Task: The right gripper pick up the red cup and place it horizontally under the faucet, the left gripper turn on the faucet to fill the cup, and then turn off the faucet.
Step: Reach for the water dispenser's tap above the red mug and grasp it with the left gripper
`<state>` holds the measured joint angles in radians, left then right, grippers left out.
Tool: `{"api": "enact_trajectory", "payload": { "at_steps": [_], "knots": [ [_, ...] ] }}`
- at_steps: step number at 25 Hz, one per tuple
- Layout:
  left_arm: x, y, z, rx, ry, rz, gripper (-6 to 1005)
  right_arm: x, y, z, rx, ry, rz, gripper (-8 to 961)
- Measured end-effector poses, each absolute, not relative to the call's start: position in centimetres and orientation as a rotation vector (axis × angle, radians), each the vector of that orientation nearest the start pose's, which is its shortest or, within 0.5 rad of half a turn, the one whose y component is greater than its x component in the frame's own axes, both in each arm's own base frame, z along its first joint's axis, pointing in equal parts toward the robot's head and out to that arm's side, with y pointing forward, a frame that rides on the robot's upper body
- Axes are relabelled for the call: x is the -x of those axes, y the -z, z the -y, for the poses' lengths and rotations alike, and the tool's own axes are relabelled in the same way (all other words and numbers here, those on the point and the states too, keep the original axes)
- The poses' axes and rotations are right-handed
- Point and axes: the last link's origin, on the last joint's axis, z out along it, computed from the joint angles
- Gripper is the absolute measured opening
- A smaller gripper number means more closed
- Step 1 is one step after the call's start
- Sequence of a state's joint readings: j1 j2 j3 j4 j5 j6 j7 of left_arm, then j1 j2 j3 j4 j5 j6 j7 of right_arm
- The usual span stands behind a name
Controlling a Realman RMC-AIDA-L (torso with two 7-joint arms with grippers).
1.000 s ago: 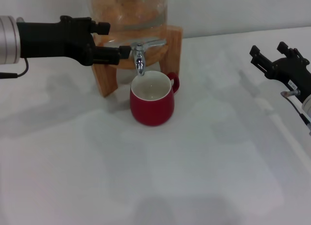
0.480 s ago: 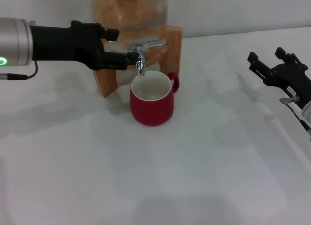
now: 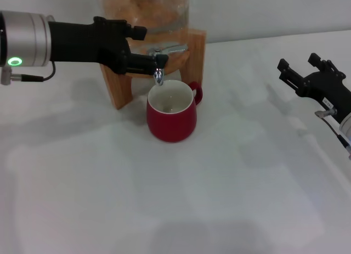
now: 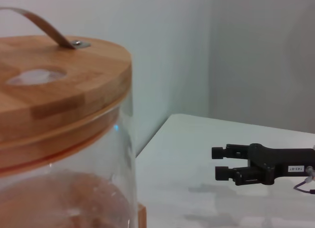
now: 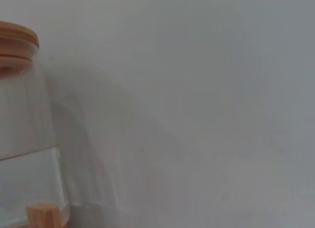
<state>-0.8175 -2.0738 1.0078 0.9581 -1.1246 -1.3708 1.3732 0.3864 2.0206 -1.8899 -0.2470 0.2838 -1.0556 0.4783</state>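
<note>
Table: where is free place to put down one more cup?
Bare table lies in front of the red cup and between it and the right gripper. Crowded: the faucet, where the left gripper reaches over the cup.

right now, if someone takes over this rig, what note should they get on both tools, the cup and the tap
Left tool: at the small chrome faucet of the glass dispenser jar on its wooden stand, fingertips against it. Whether it grips cannot be told.
Right tool: open, holding nothing, off to the right above the white table.
Squat dark-red ceramic cup: upright on the table under the spout, handle toward the stand.
Done: cup placed.
Left: no stream shows, so open the faucet, fill, then shut it.
</note>
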Motion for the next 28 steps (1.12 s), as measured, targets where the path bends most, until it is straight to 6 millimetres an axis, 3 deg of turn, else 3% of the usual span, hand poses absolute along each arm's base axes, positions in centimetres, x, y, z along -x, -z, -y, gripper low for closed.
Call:
{"api": "enact_trajectory", "payload": {
  "at_steps": [16,28],
  "knots": [
    [9.3,1.9,-42.7,2.825,0.388,0.166,852,-33.5,-0.1,-33.8,1.671,-0.823,-0.713,857],
    [8.4,2.8,-42.9,2.825,0.339,0.099,853,-33.3,-0.3,-33.7,1.669,-0.843,-0.700,857]
  ]
}}
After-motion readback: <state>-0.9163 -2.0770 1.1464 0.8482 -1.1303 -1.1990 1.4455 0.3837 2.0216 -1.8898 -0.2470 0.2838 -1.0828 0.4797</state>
